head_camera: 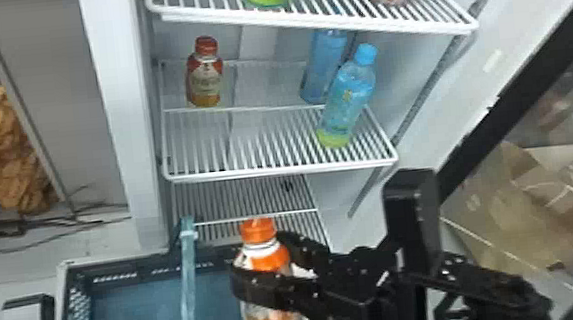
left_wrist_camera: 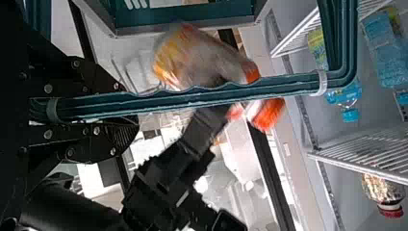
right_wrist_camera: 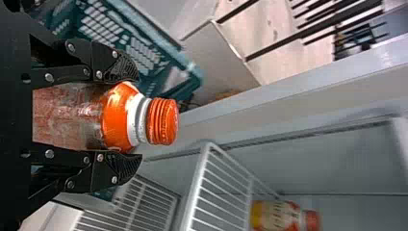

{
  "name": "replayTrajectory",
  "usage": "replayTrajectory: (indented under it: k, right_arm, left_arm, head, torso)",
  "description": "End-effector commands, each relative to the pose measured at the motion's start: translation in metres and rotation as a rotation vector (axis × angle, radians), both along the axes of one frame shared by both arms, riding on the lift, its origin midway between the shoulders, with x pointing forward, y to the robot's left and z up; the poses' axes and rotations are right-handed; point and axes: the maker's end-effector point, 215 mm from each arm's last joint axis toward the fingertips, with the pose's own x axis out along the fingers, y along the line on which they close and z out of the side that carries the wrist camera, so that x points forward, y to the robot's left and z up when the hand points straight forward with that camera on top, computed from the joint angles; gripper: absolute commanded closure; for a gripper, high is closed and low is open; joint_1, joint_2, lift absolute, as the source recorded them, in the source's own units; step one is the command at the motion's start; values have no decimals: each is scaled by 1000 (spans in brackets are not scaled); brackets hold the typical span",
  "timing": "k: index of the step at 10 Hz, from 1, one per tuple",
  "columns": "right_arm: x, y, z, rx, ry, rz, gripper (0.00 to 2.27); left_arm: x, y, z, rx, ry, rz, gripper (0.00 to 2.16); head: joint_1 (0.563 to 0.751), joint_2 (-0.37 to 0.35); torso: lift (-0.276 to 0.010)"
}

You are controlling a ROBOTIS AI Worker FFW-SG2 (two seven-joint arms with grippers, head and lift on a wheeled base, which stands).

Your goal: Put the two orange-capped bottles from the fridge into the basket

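Teal basket (head_camera: 79,312), at lower left in the head view, with its handle (head_camera: 188,287) rising across it; in the left wrist view the left gripper (left_wrist_camera: 126,111) has its fingers closed about that handle, one to each side. Next, standing upright at the left of the fridge's (head_camera: 137,136) middle shelf (head_camera: 281,171), is one orange-capped bottle (head_camera: 204,82). The second orange-capped bottle (head_camera: 267,302), cap up, overlaps the basket's right-hand part in the head view, held by the right gripper (head_camera: 260,262), whose fingers are parted by the bottle's width and grip its sides. At right on the middle shelf: two blue-capped bottles (head_camera: 347,98), near one another.
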Motion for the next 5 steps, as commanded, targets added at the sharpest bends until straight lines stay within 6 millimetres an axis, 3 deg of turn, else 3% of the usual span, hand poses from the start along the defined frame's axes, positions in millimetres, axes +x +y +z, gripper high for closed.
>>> replayTrajectory:
  k: [1,2,4,5]
  right_arm:
    - [5,-1,-32,-9,66,3,912]
    - [7,2,-50,9,103,14,912]
    - [11,9,-62,28,121,35,875]
    - [12,10,-59,29,113,36,631]
  left_arm:
    - [1,0,0,0,-4,0,1200]
    - [1,-1,0,-1,-2,2,1200]
    - [0,-1,0,1,-1,-1,1200]
    - [0,-1,0,1,-1,-1,1200]
  head:
    - [695,-315]
    - [695,-311]
    - [695,-303]
    - [695,-294]
  torso:
    - [-235]
    - [-235]
    - [-235]
    - [-235]
